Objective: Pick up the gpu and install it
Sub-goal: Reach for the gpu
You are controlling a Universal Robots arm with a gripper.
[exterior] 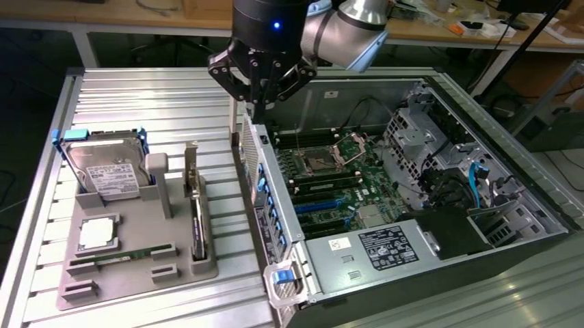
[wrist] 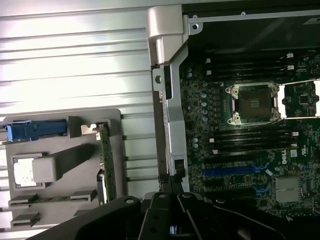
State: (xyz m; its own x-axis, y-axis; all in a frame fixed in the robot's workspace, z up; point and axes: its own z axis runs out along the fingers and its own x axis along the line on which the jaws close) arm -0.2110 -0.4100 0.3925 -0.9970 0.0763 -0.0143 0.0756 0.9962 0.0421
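- The gpu (exterior: 194, 213) was a thin, flat card with a green circuit-board edge (wrist: 106, 165) and a silver metal bracket at one end.
- It stood on its long edge in a slot of the gray moulded tray (exterior: 137, 225). It was upright, beside the computer case (exterior: 511, 178) but apart from it.
- Its long axis ran from the far side of the table (exterior: 137, 102) toward the near side in the exterior view, roughly parallel to the case's near wall, with the bracket end farthest away.
- The tray held four parts, one of each: the gpu, a silver hard drive (exterior: 105, 171) with a white label, a square processor chip (exterior: 96, 236) and a narrow memory stick (exterior: 114, 258).
- The table was ribbed, pale aluminium.
- The case lay open, showing one green motherboard (exterior: 338, 184), a square metal-framed processor socket (wrist: 252, 102) and one blue slot (wrist: 234, 171).
- The single black gripper (exterior: 260, 113) had its fingers pressed together, grasping nothing. It hung over the case's wall rim, well away from the gpu.
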